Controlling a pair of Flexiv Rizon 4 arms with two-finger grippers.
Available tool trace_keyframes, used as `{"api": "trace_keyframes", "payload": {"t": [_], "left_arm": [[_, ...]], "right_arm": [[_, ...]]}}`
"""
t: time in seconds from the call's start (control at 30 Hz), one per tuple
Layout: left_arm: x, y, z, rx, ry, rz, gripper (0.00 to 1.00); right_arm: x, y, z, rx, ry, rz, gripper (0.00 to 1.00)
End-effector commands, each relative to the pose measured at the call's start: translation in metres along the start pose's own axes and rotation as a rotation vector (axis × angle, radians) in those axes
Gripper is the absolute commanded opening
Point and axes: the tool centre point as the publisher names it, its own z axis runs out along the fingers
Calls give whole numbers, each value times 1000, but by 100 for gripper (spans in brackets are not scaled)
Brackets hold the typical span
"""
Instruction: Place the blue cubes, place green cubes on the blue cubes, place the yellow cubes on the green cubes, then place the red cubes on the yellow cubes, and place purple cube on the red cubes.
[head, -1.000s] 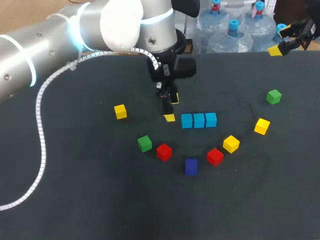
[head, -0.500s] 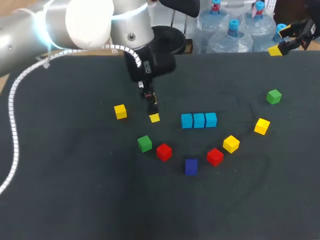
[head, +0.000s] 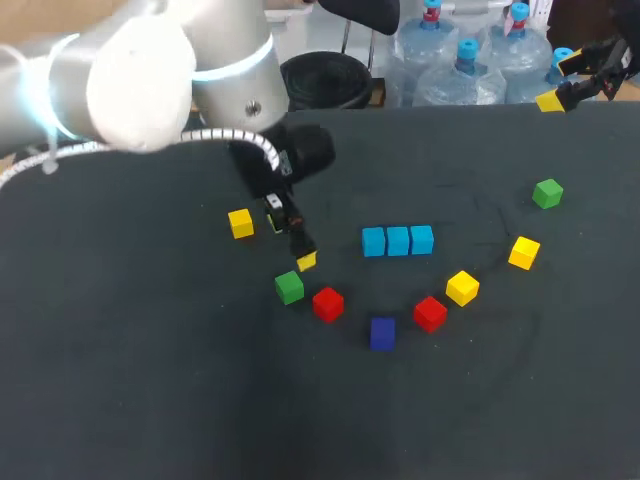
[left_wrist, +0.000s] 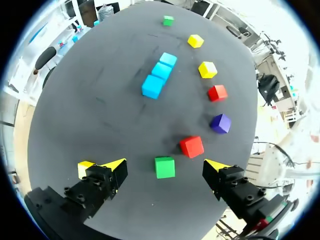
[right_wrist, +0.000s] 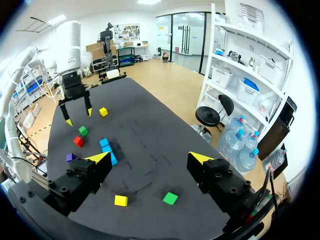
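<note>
The left pincer is wide open and holds nothing. A green block lies below it, between its fingers, with a red block just ahead. The right pincer is open and empty too.

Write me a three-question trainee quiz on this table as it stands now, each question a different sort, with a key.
1. Multiple choice: in the left wrist view the small green cube appears centred between the fingers of the left gripper. That gripper is A) open, B) shut on that cube, C) shut on nothing.
2. True or false: another cube is stacked on the row of three light-blue cubes.
3. Fill in: the number of small yellow cubes lying on the dark table is ___.
Key: 1 A; 2 false; 3 three.
</note>
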Motion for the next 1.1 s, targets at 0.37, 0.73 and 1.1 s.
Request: {"api": "trace_keyframes", "payload": {"t": [0.37,0.73,1.1], "left_arm": [[16,-11,29,-186,-1,-1,100],[22,6,42,-133,33,-5,100],[21,18,58,-76,49,11,100]], "right_arm": [[0,0,0,1,-1,0,100],[0,0,0,1,-1,0,100],[0,0,0,1,-1,0,100]]}}
